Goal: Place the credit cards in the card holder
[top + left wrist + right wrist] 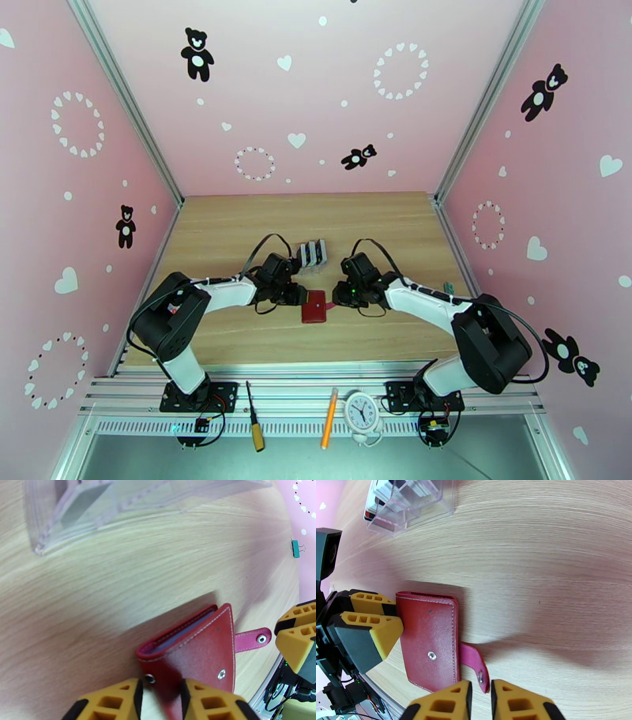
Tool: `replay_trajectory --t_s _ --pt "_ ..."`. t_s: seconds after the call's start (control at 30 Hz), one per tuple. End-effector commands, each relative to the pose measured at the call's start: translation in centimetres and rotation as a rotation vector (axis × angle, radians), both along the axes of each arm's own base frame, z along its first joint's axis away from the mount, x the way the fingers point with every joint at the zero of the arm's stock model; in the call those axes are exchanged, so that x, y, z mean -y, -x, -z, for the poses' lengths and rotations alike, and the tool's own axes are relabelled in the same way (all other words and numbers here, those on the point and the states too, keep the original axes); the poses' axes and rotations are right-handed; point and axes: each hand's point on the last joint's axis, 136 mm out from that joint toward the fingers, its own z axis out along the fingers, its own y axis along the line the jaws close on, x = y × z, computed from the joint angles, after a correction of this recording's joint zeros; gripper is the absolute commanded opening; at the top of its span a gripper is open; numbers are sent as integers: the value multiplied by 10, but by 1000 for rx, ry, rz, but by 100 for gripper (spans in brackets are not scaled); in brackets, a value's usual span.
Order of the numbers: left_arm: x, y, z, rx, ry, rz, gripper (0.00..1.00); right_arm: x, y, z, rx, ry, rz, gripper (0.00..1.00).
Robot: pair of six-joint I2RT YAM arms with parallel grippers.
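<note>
Red card holder (428, 634) is lying folded, left claw (160, 687) clamping its edge, right claw (480, 686) near-shut at its snap tab (472, 659), grip unclear; opening is seeming next.

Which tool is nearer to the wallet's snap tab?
Right. The tab lies at the tips of the right tool; the left tool holds the wallet at the opposite edge.
</note>
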Motion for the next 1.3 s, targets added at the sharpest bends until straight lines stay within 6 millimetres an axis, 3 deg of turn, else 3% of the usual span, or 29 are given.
replay_trajectory --t_s 0.0,0.47,0.8,1.0,1.27 --pt "1 4 7 -16 -19 23 35 4 3 5 -11 10 -3 22" --pt "1 3 7 -15 -21 23 35 0 3 15 -37 8 -15 19" --pt "1 3 7 -15 -21 23 35 -2 3 9 -30 -13 -16 8" --pt "2 3 9 -21 -21 25 35 -5 2 -5 -6 -48 -17 0" --pt "4 4 10 -27 -19 30 36 -14 1 -11 -7 -69 -31 0"
